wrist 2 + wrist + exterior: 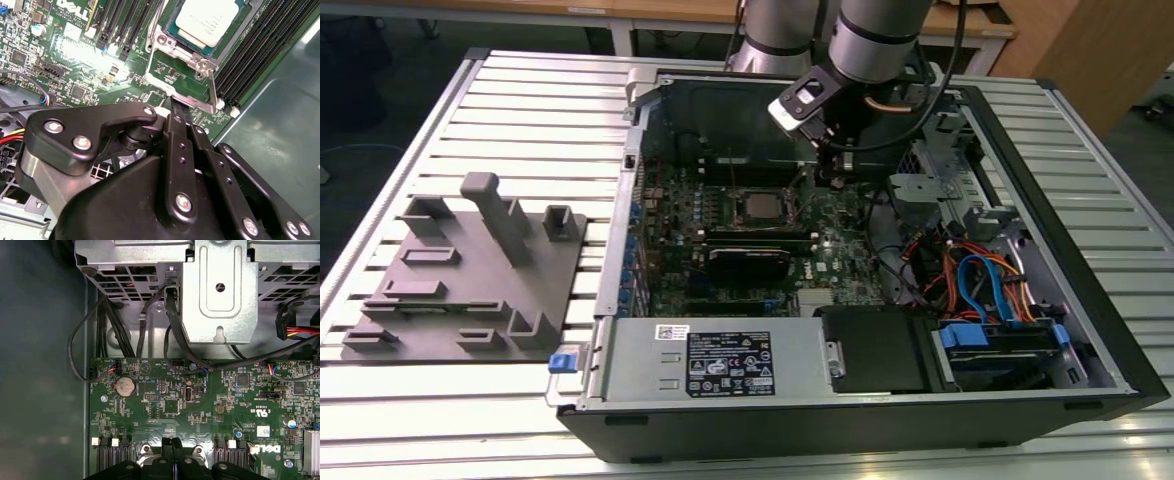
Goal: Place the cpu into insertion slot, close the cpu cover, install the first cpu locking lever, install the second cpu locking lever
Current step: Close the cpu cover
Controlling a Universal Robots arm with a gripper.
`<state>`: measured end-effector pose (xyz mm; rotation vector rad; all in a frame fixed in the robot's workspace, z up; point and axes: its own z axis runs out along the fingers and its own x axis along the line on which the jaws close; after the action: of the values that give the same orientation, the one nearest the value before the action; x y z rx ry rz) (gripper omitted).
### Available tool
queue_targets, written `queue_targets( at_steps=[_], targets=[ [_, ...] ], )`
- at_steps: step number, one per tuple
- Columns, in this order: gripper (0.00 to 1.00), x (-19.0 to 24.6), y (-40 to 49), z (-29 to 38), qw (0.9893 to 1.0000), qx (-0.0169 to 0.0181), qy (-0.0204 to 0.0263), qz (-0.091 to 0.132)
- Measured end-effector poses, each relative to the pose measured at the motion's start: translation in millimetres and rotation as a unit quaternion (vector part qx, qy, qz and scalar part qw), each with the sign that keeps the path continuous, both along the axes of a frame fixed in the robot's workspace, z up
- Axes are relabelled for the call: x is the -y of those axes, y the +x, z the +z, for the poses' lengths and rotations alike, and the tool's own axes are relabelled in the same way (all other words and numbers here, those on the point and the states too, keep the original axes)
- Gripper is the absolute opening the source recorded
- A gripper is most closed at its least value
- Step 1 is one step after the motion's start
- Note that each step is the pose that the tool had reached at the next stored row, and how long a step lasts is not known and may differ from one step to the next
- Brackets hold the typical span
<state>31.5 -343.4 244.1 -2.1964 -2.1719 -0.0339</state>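
Note:
The cpu (209,20) lies silvery side up in the insertion slot (171,31); in the exterior view the cpu (758,207) sits mid-board inside the open computer case. The cpu cover (181,75), a thin silver frame, is swung open away from the chip, and green board shows through its window. A thin silver lever rod (214,90) runs along one side of it. My gripper (176,102) is shut, its black fingertips meeting at the cover's far edge. The first wrist view has the gripper (173,444) low over that metal frame. The arm reaches in from the back, with the gripper (834,172) toward the exterior view's right of the chip.
Black memory slots (260,55) flank the socket. A metal drive cage (220,295) and loose cables (120,330) crowd the case wall beside the board. The power supply (707,365) fills the front. A grey fixture plate (467,270) stands outside the case at the exterior view's left.

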Motion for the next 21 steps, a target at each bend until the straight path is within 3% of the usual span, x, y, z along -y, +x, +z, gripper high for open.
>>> queue_targets(
  at_steps=[1,21],
  targets=[
    [0.10,0.0,-4.2,0.0,1.0000,0.0000,0.0000,0.000],
    [0.10,0.0,-11.9,-0.1,1.0000,0.0000,0.0000,0.000]
  ],
)
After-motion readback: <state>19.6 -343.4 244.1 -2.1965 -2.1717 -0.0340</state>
